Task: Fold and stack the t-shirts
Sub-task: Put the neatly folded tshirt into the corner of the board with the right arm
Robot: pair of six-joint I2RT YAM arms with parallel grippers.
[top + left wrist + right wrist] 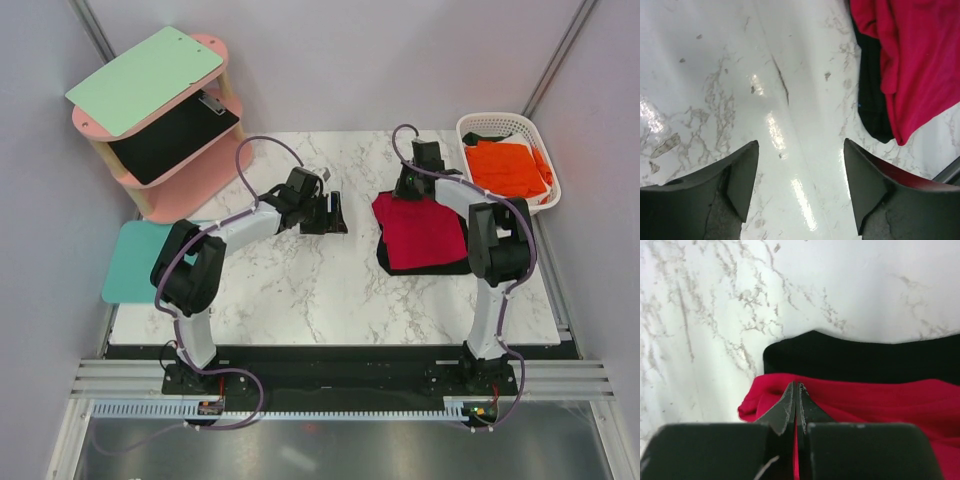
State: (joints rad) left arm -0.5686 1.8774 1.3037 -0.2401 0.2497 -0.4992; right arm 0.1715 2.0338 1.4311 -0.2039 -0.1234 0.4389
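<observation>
Pinching red t-shirt (880, 400) edge, right fingers (794, 392), left fingers (328, 213) spread nearby

The black t-shirt (860, 357) lies mostly hidden under the red t-shirt (880, 395) (only its edges show).

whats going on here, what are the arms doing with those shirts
The red t-shirt lies folded on the black t-shirt on the marble table. The right gripper is shut at the red one's far edge, apparently pinching it; the left gripper hangs open over bare table beside the stack. The orange t-shirt sits in the white basket, not yet stacked.
</observation>
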